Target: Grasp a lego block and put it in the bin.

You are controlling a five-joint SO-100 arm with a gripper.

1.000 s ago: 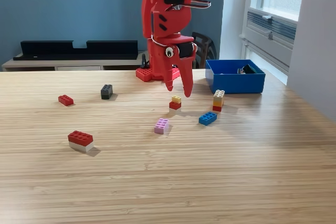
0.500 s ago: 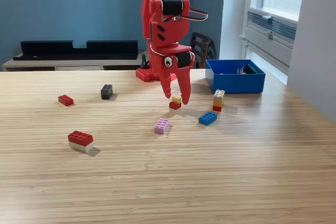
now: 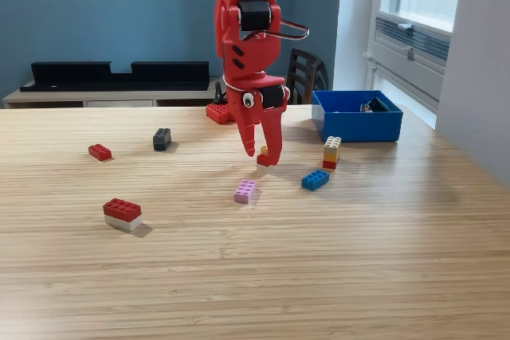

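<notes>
lego bricks all over the pale wooden bench (image 3: 255, 276) here. closest to the camera is a red-on-white two-layer brick (image 3: 123, 214) at the exterior view's left. going back, there's a small pink brick (image 3: 245, 190), then a blue brick (image 3: 315, 180) to its right.

next up, the red 3d-printed gripper (image 3: 261, 149) hangs point-down over a little yellow-on-red stacked brick (image 3: 263, 157), which it partly hides. its fingers (image 3: 273, 139) look a small way apart at the tips, with nothing clamped between them. can't tell if they're touching the brick or just in front of it.

just right of that is a tall cream, orange and red stacked brick (image 3: 331, 152). off on the left sit a flat red brick (image 3: 100, 151) and a dark grey brick (image 3: 162, 138).

further back on the right is the shallow square blue plastic bin (image 3: 356, 124), well apart from the gripper, with something dark inside that i can't make out.
</notes>
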